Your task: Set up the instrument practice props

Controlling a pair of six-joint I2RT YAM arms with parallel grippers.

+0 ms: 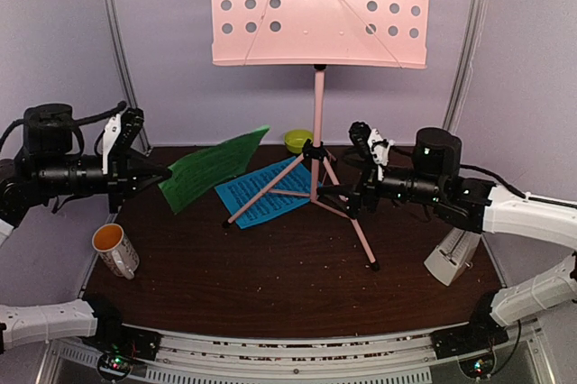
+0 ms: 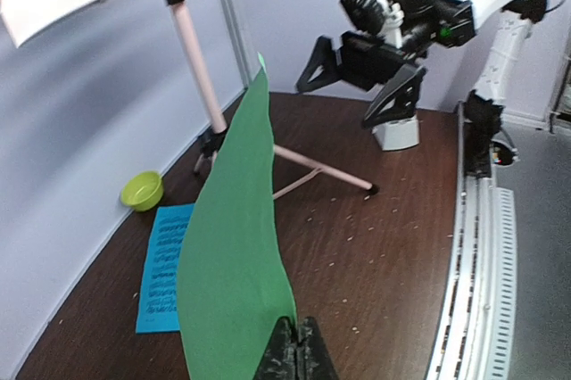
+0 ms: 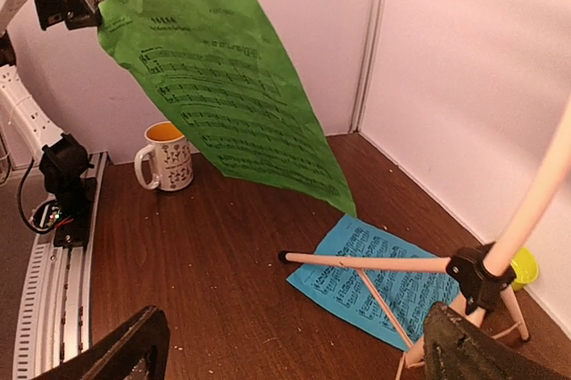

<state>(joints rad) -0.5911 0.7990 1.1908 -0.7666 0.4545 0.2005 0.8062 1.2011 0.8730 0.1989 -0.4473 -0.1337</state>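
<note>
the table (image 1: 270, 267) is dark brown wood grain, flecked all over with small pale crumbs, with a slotted metal rail (image 1: 297, 352) along its near edge. pale lilac walls (image 1: 171, 59) close it in on three sides, with metal posts at the back corners.

the pink stand (image 1: 317, 114) is upright toward the back, its tripod feet spread on the wood and its perforated desk (image 1: 320, 5) high up against the back wall. the blue sheet (image 1: 261, 196) lies flat on the table by the stand's foot, one leg crossing over it. the green sheet (image 1: 212, 168) is up off the table on the left, tilted, its printed side turned toward the right arm. the left gripper (image 2: 294, 344) is pinched tight on its edge. the right gripper (image 3: 294, 318) hangs just right of the tripod with its jaws spread wide and nothing between them. the metronome (image 1: 451, 258) stands on the table at the right edge, below the right arm.

the white mug (image 1: 115, 249) sits near the left edge, handle toward the front, orange inside. the small lime bowl (image 1: 298, 140) rests by the back wall, just behind the tripod. all i can see in it is its own green.
</note>
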